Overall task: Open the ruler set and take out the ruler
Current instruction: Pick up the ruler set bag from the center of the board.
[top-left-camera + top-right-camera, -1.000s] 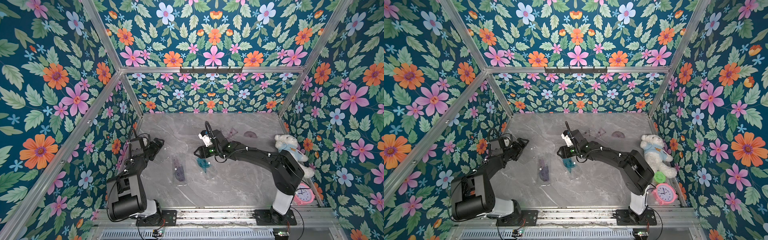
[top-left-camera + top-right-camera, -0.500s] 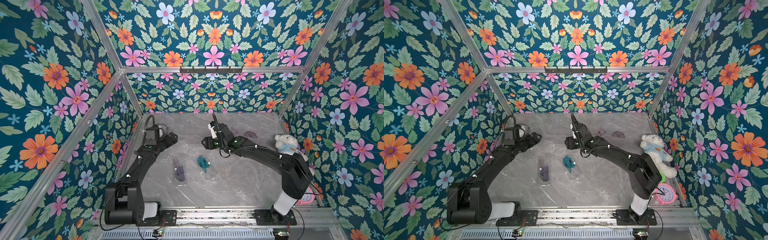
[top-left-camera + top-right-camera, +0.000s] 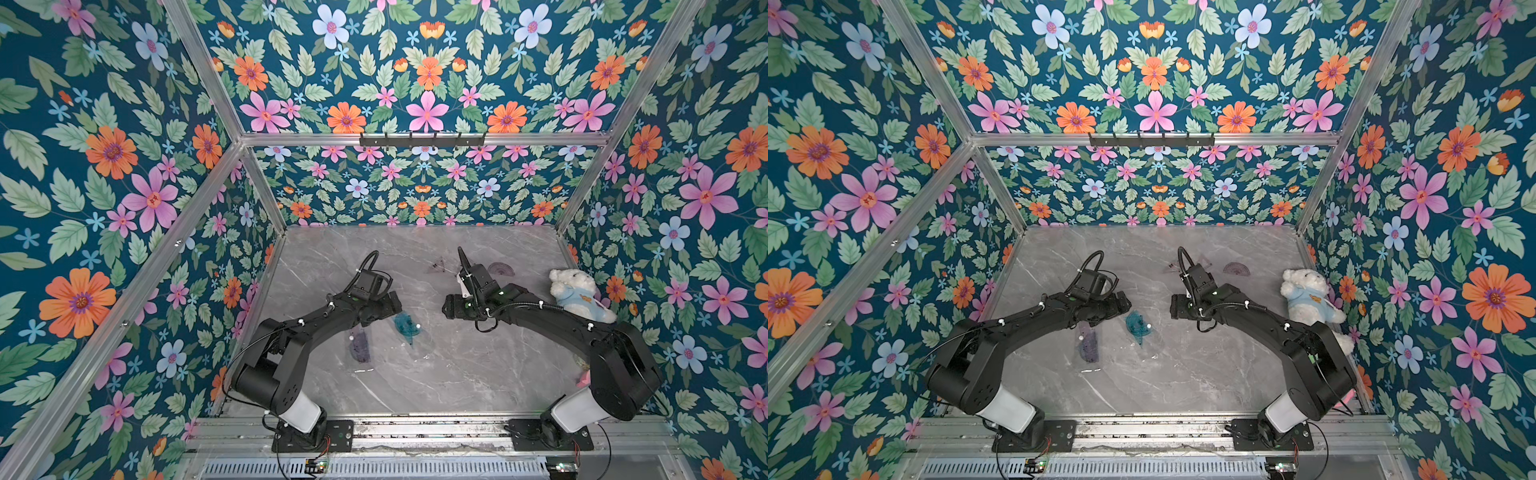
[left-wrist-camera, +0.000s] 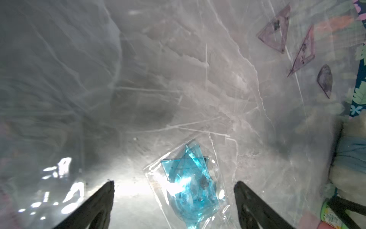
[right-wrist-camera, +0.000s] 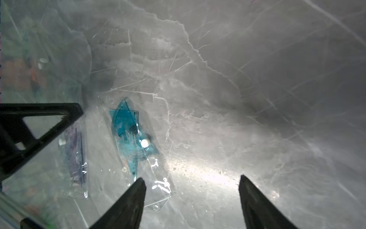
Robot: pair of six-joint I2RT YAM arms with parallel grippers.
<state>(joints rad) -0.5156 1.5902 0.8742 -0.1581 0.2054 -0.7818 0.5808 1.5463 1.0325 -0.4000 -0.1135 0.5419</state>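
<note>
Left claw (image 4: 174,184) hangs spread wide and empty by the blue ruler set (image 3: 405,326); right claw (image 5: 192,179) nearby, released too.

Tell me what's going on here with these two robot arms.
Both arms hang over a grey table, holding nothing. The left end effector is open just above the blue ruler set, which lies flat in its clear pouch with the rulers inside. The right end effector is open too, a little apart from it. A purple ruler set lies beside the blue one. A loose purple protractor and a teddy bear sit farther back.
</note>
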